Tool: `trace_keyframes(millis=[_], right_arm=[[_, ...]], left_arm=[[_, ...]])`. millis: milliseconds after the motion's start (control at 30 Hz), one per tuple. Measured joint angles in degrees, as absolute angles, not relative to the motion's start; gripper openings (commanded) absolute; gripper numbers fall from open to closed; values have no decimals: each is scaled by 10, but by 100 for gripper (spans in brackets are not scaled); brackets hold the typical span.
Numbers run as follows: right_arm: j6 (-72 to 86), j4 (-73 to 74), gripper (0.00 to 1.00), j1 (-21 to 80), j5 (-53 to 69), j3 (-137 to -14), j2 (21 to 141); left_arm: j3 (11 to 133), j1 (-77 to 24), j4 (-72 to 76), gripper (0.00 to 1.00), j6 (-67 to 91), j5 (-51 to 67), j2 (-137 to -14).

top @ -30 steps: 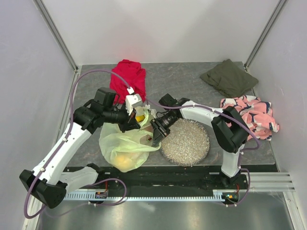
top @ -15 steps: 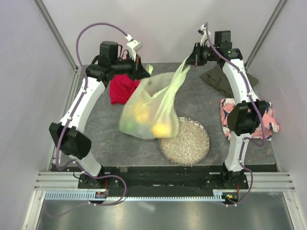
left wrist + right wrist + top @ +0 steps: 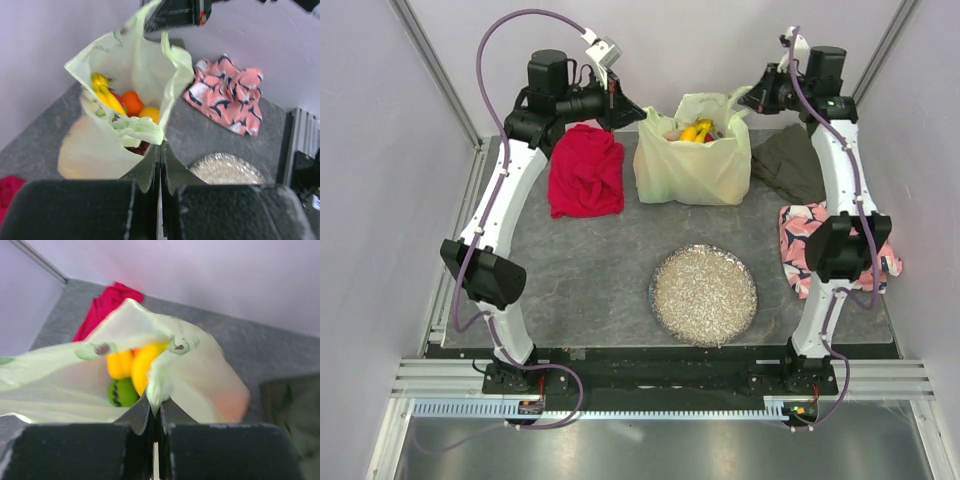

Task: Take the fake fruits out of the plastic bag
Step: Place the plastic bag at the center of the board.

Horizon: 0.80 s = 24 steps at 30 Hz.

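Note:
The plastic bag [image 3: 692, 165], pale yellow-green, hangs at the back of the table with its mouth open upward between both grippers. My left gripper [image 3: 634, 114] is shut on its left handle [image 3: 145, 131]. My right gripper [image 3: 748, 101] is shut on its right handle [image 3: 159, 385]. Fake fruits [image 3: 696, 130] show inside. The left wrist view shows the yellow banana bunch [image 3: 106, 94], the orange [image 3: 132, 102] and a yellow fruit [image 3: 149, 114]. The right wrist view shows yellow fruit [image 3: 134, 365] and the green striped melon [image 3: 121, 392]. I cannot tell whether the bag's bottom touches the table.
A red cloth [image 3: 586, 170] lies left of the bag. An olive cloth [image 3: 790, 165] and a pink patterned cloth [image 3: 840, 245] lie at the right. A round glittery dish [image 3: 704, 295] sits at the front middle. The enclosure walls stand close behind the bag.
Both arms have lifted the bag off the front of the table and carried it to the back. It was swinging in mid-air half a second ago and now hangs with its mouth open.

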State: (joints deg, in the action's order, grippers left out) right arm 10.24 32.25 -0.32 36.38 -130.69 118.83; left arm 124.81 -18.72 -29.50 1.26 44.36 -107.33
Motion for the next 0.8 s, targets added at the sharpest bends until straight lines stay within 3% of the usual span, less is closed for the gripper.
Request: trace_keyframes(millis=[133, 233, 267, 300, 400, 533, 700, 800], right_arm=[[51, 340, 0, -35, 352, -1180, 1116], [3, 356, 16, -39, 326, -997, 1010], [-11, 363, 31, -37, 317, -929, 971], [-27, 375, 40, -34, 307, -855, 929], [-58, 425, 59, -26, 287, -742, 860], [-87, 474, 75, -26, 277, -765, 844], [-116, 479, 77, 6, 283, -965, 844], [-124, 427, 75, 81, 282, -1020, 828]], left_arm=[[1084, -187, -278, 2, 12, 460, -1000], [916, -191, -285, 2, 8, 460, -912], [859, -194, -283, 2, 4, 456, -881], [802, -199, -288, 2, 3, 452, -849], [709, -208, -291, 2, 3, 447, -795], [675, -212, -283, 2, 3, 436, -761], [691, -216, -247, 2, 10, 423, -762], [703, -216, -225, 2, 26, 415, -771]])
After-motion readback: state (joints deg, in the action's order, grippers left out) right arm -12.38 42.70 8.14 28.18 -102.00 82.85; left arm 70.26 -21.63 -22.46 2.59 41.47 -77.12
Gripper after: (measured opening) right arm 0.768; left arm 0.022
